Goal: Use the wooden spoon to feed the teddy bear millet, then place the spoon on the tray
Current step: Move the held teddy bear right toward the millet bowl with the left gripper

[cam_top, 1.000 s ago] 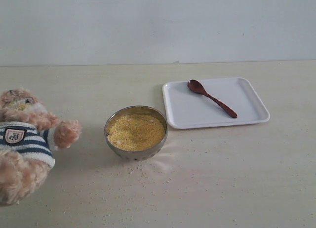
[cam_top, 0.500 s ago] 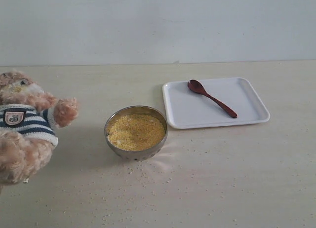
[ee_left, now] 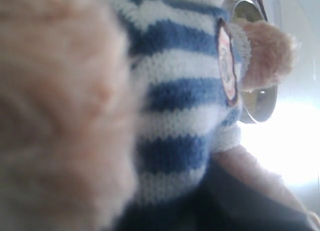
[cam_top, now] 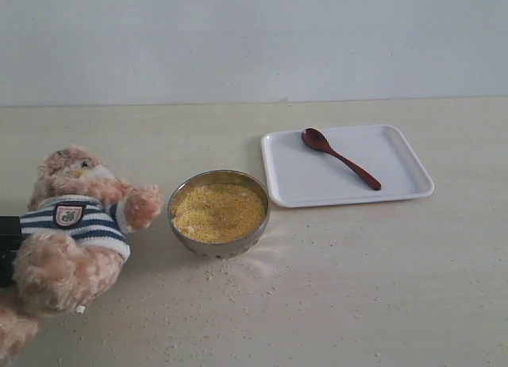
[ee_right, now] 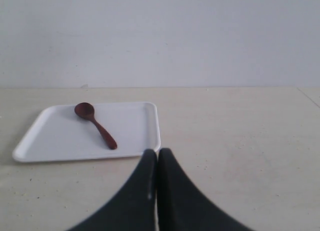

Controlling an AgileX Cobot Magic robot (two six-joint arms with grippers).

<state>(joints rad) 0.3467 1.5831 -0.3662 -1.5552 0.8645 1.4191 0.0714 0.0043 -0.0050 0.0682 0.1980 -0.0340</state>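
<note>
The teddy bear (cam_top: 75,228) is held up beside the bowl (cam_top: 258,224) of millet (cam_top: 218,210) on the surface (cam_top: 357,287). The wooden spoon (cam_top: 341,158) lies on the tray (cam_top: 405,184). The right pincer (ee_right: 157,163) is closed and empty. The left pincer (cam_top: 8,248) is gripping the bear.

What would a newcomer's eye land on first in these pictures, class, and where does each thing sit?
The fluffy teddy bear in its striped shirt stands out first, at the left of the exterior view, one paw close to the steel bowl. That bowl, full of yellow millet, sits in the middle with grains scattered around it. Behind it to the right, the dark wooden spoon lies on the white tray.
</note>
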